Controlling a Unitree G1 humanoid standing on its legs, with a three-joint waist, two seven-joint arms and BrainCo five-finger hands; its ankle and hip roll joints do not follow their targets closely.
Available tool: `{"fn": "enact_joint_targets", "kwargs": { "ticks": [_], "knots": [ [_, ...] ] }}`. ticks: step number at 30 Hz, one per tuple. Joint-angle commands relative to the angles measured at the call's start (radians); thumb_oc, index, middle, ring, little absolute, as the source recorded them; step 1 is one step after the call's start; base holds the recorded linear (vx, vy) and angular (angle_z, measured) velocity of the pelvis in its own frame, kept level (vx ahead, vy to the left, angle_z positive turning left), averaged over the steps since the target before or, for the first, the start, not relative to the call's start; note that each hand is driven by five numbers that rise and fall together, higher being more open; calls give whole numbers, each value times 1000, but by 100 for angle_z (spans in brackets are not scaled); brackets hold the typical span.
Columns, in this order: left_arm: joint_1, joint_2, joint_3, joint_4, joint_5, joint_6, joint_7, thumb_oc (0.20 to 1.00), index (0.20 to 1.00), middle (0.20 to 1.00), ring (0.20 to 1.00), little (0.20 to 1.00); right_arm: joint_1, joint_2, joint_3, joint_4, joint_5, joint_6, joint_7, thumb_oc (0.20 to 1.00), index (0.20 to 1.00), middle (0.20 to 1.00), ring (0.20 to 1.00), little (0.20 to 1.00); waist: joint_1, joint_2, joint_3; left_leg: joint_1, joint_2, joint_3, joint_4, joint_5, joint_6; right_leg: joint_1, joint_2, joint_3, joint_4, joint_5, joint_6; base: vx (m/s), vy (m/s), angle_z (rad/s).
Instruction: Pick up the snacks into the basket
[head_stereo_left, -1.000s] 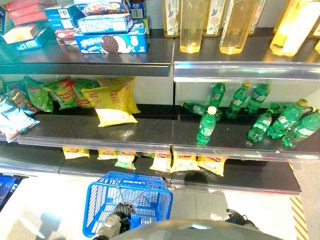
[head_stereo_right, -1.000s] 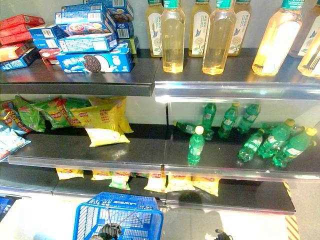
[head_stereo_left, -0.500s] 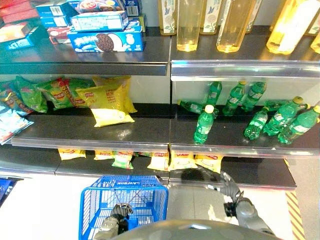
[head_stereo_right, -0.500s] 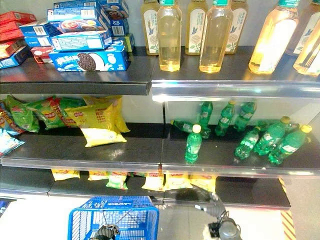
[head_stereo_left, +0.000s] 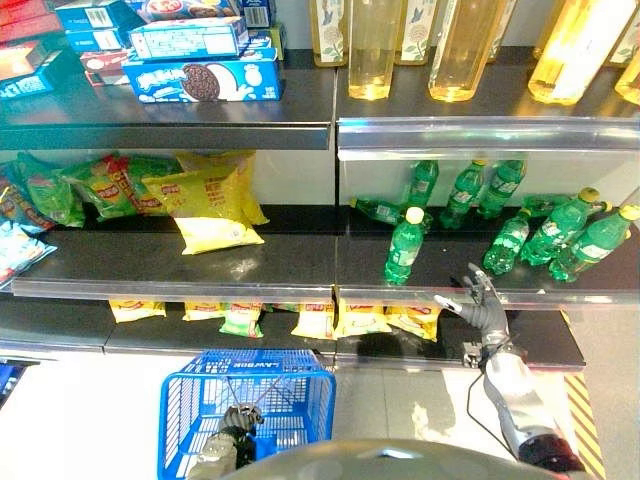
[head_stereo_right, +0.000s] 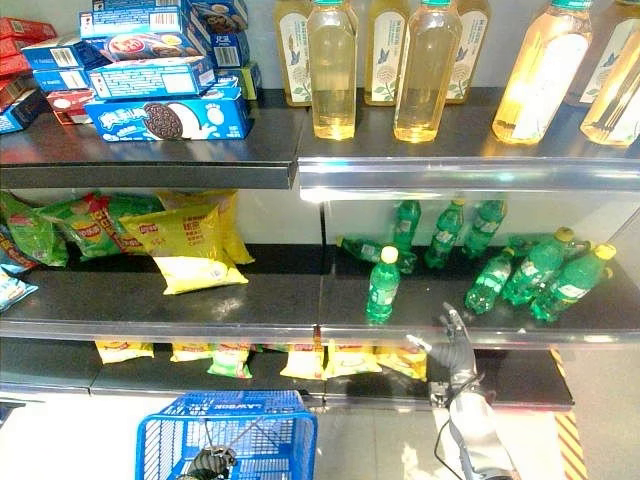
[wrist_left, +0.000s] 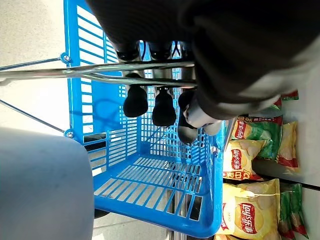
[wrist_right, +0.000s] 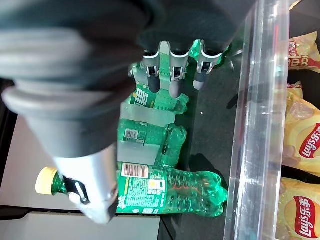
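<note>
A blue plastic basket (head_stereo_left: 200, 400) hangs low in front of the shelves. My left hand (wrist_left: 160, 102) is shut on its wire handle (wrist_left: 65, 74); it also shows at the basket's near rim (head_stereo_left: 236, 420). Yellow chip bags (head_stereo_left: 210, 205) and green ones (head_stereo_left: 110, 185) lie on the middle shelf's left half. More small chip bags (head_stereo_left: 320, 320) line the bottom shelf. My right hand (head_stereo_left: 482, 304) is raised at the front edge of the middle shelf's right half, open, by the green bottles (wrist_right: 170, 192). Its fingers (wrist_right: 172, 75) hold nothing.
Green soda bottles (head_stereo_left: 520, 235) lie on the middle shelf's right half, and others stand upright (head_stereo_left: 404, 245). Cookie boxes (head_stereo_left: 200, 80) and tall yellow-drink bottles (head_stereo_left: 372, 45) fill the top shelf. A clear rail (wrist_right: 255, 125) runs along the shelf edge. Yellow-striped tape (head_stereo_left: 585, 420) marks the floor.
My right arm has come up from the lower right to the middle shelf's front edge near the green bottles. The left hand still holds the basket. The camera has shifted slightly.
</note>
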Motion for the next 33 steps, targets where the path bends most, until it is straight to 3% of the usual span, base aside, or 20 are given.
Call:
{"fn": "enact_joint_targets", "kwargs": {
  "ticks": [1, 7, 11, 22, 33],
  "knots": [
    [-45, 6, 8, 32, -1, -48, 8, 200, 200, 200, 200, 200, -52, 23, -50, -106, 28, -68, -16, 1000, 1000, 1000, 1000, 1000, -2, -47, -23, 9, -49, -6, 6, -80, 39, 1, -88, 74, 28, -34, 146, 0, 0, 0],
    [-40, 5, 9, 35, 6, -48, 4, 200, 200, 200, 200, 200, -73, 8, -52, -116, 7, -64, -21, 1000, 1000, 1000, 1000, 1000, 3, -50, -27, 12, -51, -12, 6, -82, 39, 6, -89, 75, 23, -33, 145, 0, 0, 0],
    [-38, 10, 0, 27, 10, -43, -2, 200, 200, 200, 200, 200, -125, -23, -24, -62, -14, -21, -4, 1000, 1000, 1000, 1000, 1000, 13, -55, -29, 18, -51, -15, 6, -90, 39, 16, -88, 70, 17, -38, 146, 9, 0, 0],
    [-33, 17, -20, 29, -5, -19, -14, 200, 200, 200, 200, 200, -262, -16, 33, 47, 141, 38, 48, 1000, 1000, 1000, 1000, 1000, 40, -72, -28, 16, -48, -20, 6, -86, 37, 22, -88, 63, 15, -35, 143, 0, 0, 0],
    [-34, 22, -25, 48, -24, -10, -15, 200, 200, 200, 200, 200, -363, -35, 70, 168, 156, 86, 53, 1000, 1000, 1000, 1000, 1000, 54, -82, -27, 14, -48, -26, 6, -84, 36, 21, -89, 53, 16, -32, 143, -1, -1, 1]
  ]
}}
